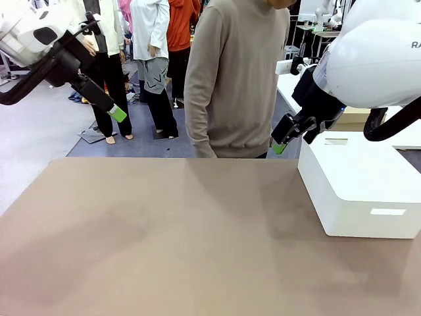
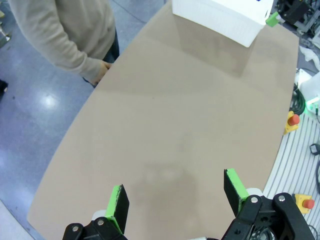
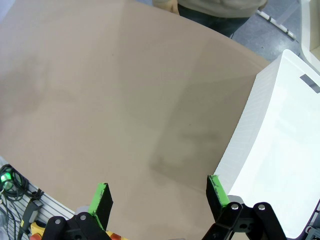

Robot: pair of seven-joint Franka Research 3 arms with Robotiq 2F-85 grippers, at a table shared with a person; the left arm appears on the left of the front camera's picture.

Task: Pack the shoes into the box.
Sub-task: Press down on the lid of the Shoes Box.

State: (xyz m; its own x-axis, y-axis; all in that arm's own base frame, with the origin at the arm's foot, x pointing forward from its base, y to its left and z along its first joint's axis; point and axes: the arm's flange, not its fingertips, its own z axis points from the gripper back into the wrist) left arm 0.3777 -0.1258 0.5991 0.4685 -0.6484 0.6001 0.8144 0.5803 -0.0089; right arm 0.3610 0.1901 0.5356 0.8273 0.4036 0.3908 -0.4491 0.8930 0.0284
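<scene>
A large white rounded box (image 1: pixel 358 191) is seen open on the robot's right side of the brown table (image 1: pixel 164 237); its contents cannot be told. The left gripper (image 2: pixel 175 197) is held raised above the table with jaws spread wide, nothing between them. The right gripper (image 3: pixel 160 195) is likewise spread wide and empty, raised just beside the white box. A person's hand (image 2: pixel 104 66) is seen at the far table edge.
</scene>
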